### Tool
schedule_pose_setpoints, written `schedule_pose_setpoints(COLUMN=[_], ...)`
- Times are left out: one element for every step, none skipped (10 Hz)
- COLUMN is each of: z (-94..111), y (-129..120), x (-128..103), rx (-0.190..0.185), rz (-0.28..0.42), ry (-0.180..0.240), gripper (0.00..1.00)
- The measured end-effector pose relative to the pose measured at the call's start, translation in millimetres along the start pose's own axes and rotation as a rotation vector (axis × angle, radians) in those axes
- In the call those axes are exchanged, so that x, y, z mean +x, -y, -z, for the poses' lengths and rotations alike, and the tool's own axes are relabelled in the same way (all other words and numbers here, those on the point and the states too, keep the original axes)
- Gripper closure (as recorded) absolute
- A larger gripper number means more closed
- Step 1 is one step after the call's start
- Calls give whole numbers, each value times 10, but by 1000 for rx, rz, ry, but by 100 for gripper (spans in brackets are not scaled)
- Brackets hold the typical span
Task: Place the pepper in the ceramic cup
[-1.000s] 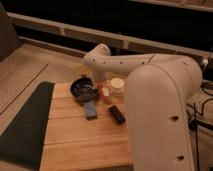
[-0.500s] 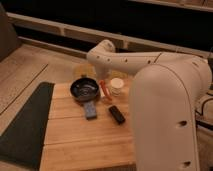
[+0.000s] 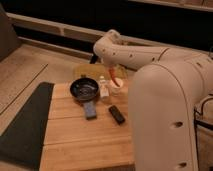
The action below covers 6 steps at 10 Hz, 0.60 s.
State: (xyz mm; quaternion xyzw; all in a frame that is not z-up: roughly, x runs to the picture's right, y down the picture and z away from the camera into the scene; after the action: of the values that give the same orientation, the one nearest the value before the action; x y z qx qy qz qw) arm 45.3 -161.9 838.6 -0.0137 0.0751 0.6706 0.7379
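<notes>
The pepper [image 3: 114, 77] is a thin orange-red piece hanging tip down, above the small white ceramic cup [image 3: 117, 90]. The cup stands on the wooden table [image 3: 85, 137], right of the clear bottle. My gripper [image 3: 111, 68] is at the end of the white arm, right over the cup. It is shut on the pepper's upper end and is largely hidden by the arm. The pepper's lower tip is well above the cup's rim.
A dark round bowl [image 3: 83, 90] sits left of a small clear bottle [image 3: 103, 88]. A blue block [image 3: 90, 109] and a black bar [image 3: 117, 114] lie in front of them. A dark mat [image 3: 25, 122] lies left of the table. My large white arm fills the right side.
The gripper with the pepper has moved right from beside the bottle to over the cup. The other objects have not moved.
</notes>
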Motion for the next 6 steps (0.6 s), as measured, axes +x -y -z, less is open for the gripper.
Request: schedule_pose_setpoints(z=[-5,-58,-129,-268,-357,-461], y=[6,-53,-127,-277,-321,-338], x=[-115,-216,-241,-216,-166,-87], rx=[-15,-61,-106,-177,-209,-237], rz=[5,13,16,27,32,39], ry=[41,91,118,148,156,157], gripper=[100,100,100,100,100,100])
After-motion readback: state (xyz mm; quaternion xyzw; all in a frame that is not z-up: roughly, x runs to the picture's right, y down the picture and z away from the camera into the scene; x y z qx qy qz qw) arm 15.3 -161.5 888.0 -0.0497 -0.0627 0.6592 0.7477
